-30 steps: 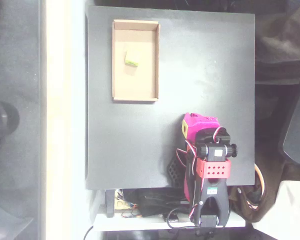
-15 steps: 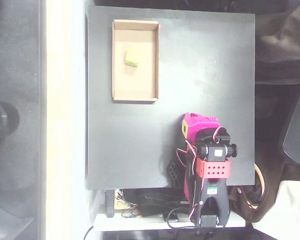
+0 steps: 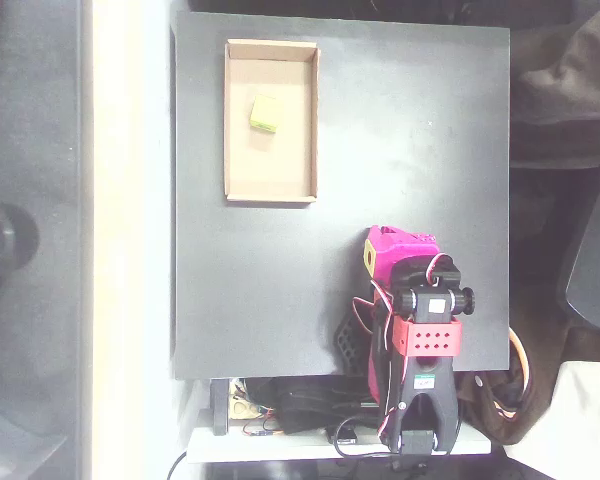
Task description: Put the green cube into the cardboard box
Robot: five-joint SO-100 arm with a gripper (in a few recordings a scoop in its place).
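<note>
green cube [image 3: 264, 113] sits inside cardboard box [image 3: 271, 185] at table's [image 3: 410, 130] 11 o'clock, task apparently done; arm folded at 5 o'clock, hand [image 3: 372, 256] grip state unclear.

Overhead view. Matte black square table [image 3: 410, 130], faint pale smudges on top. Left of it: bright white-cream strip [image 3: 115, 240], overexposed, then grey blurred floor [image 3: 30, 120] with dark round blob [image 3: 5, 240]. Right edge: dark chair [image 3: 592, 270], dark cloth [image 3: 565, 90]. Below table: white ledge [image 3: 280, 445], cable tangle [image 3: 300, 405].
</note>
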